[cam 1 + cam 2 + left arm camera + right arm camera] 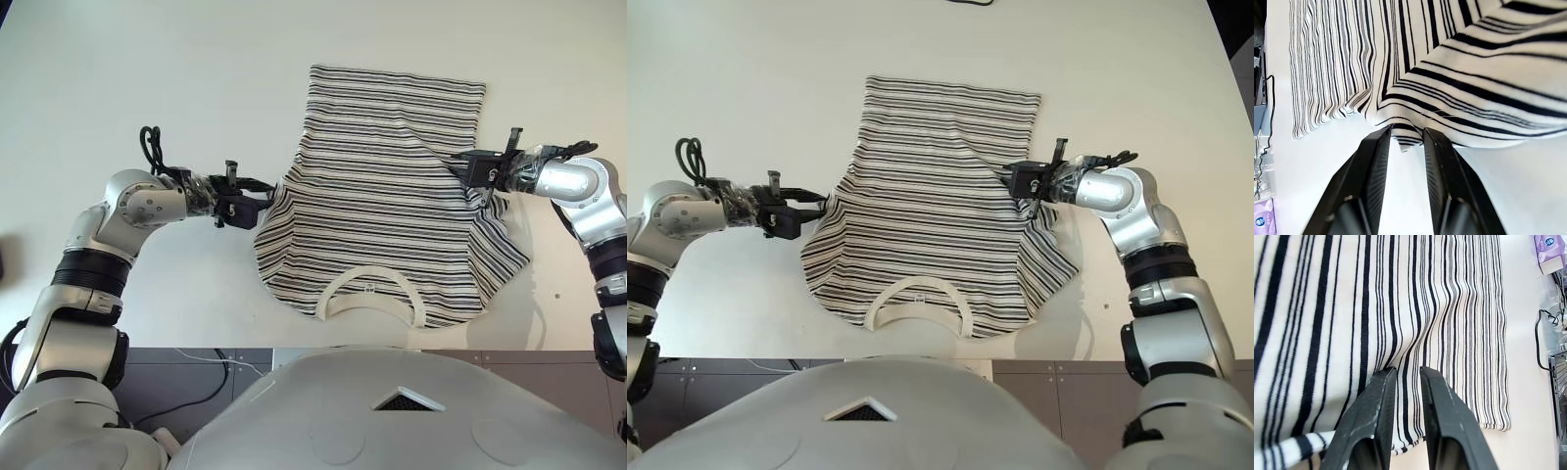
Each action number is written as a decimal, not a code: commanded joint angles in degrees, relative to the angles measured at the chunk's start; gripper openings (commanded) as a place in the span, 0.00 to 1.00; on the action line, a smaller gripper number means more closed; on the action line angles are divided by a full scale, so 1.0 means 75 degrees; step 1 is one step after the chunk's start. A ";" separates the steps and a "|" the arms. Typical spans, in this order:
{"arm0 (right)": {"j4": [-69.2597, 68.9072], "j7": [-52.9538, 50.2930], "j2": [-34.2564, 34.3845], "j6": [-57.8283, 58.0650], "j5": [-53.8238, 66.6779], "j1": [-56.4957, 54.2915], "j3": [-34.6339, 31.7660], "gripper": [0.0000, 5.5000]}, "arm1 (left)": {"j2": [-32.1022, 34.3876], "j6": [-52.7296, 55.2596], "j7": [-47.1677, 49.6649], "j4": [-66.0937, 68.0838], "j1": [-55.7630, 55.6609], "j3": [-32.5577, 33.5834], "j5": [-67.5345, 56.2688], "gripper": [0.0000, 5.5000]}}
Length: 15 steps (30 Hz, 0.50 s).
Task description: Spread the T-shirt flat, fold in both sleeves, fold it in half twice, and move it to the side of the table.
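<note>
striped t-shirt [382, 206] lies mid-table [147, 78], collar nearest the robot, left end effector [266, 201] and right end effector [458, 166] each part open at a side edge, and it looks light, soft and floppy, best gripped at the hems.

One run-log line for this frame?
phase: sleeve fold | T-shirt spread on table | left gripper part open at shirt's left edge | right gripper part open over shirt's right side

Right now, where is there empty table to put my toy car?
The table is bare in the far left corner beyond the left pincer, along the far strip past the hem of the striped T-shirt, and far right beyond the right pincer. The middle is crowded: the shirt lies there with both pincers at its sides.
</note>
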 commanded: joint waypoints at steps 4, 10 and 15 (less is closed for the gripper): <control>0.0211 -0.0681 0.0148 -0.0366 -0.0682 -0.0096 0.0166 0.16 | 0.0575 -0.0737 0.0103 0.0631 -0.0137 -0.0616 0.0977 0.22; 0.0086 -0.1301 0.0248 -0.0620 -0.0952 -0.0270 0.0047 0.16 | 0.0757 -0.0709 -0.0294 0.0249 -0.0405 -0.0233 -0.0339 0.22; -0.0198 -0.1266 0.0191 -0.0620 -0.0868 -0.0006 0.0006 0.16 | 0.1428 -0.0115 -0.0452 -0.0584 0.0664 0.0576 -0.1610 0.22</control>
